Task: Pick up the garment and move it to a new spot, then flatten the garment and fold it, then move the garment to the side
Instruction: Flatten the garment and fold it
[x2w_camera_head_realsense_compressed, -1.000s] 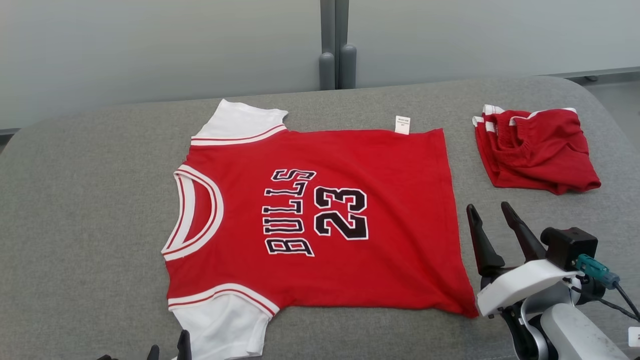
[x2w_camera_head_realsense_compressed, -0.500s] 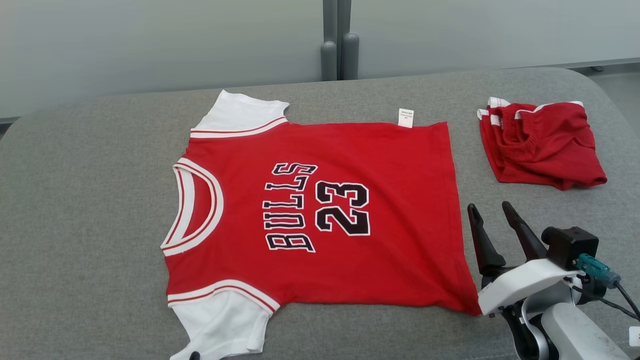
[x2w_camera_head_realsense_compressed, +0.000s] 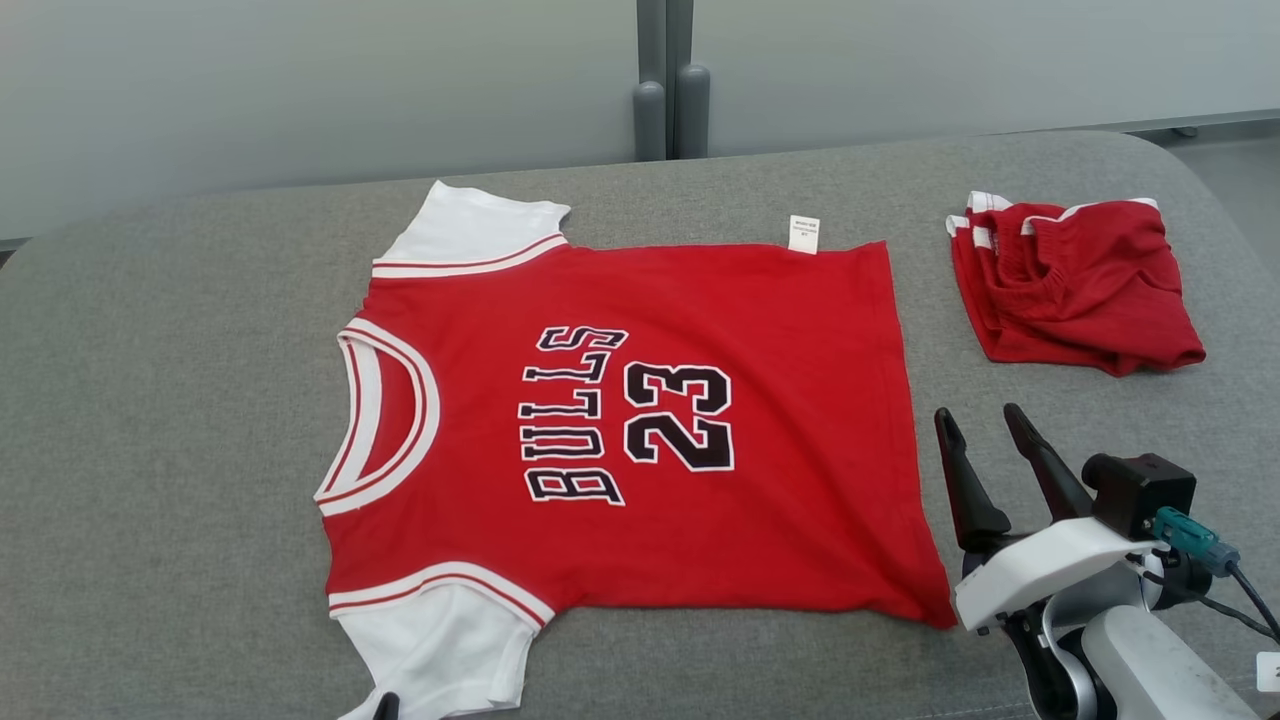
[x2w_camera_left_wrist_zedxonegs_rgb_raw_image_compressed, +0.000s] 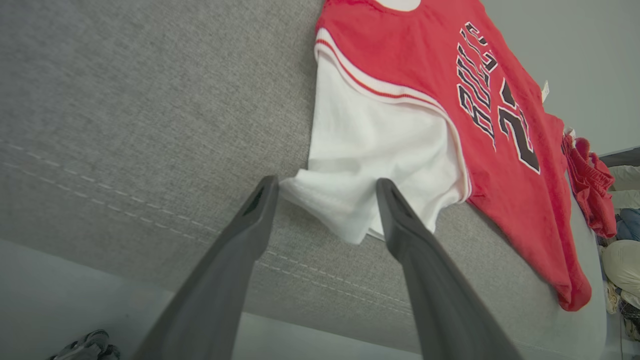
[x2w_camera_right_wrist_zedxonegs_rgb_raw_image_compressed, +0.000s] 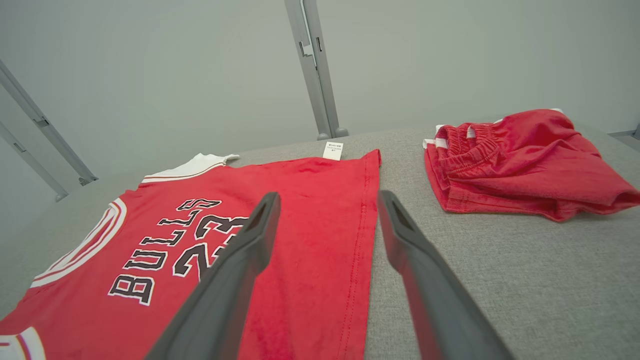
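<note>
The garment (x2w_camera_head_realsense_compressed: 640, 420), a red jersey with white sleeves and "BULLS 23" on it, lies flat on the grey table (x2w_camera_head_realsense_compressed: 150, 400). Its neck points left and its hem right. My right gripper (x2w_camera_head_realsense_compressed: 976, 413) hovers open just right of the hem's near corner; in the right wrist view the gripper (x2w_camera_right_wrist_zedxonegs_rgb_raw_image_compressed: 328, 196) looks along the hem of the jersey (x2w_camera_right_wrist_zedxonegs_rgb_raw_image_compressed: 310, 240). My left gripper (x2w_camera_left_wrist_zedxonegs_rgb_raw_image_compressed: 326, 181) is open at the table's front edge, and the corner of the near white sleeve (x2w_camera_left_wrist_zedxonegs_rgb_raw_image_compressed: 370, 165) shows between its fingertips. One left fingertip (x2w_camera_head_realsense_compressed: 385, 706) peeks in at the bottom of the head view.
Folded red shorts (x2w_camera_head_realsense_compressed: 1075, 285) lie at the table's right rear, beyond my right gripper. A pale wall with a grey post (x2w_camera_head_realsense_compressed: 660, 80) stands behind the table. The table's front edge runs just under the near sleeve, with the floor (x2w_camera_left_wrist_zedxonegs_rgb_raw_image_compressed: 75, 290) below.
The head camera has shifted a little, so the whole picture sits slightly higher. My left fingertips have sunk almost out of the bottom of the head view. The right gripper has not moved.
</note>
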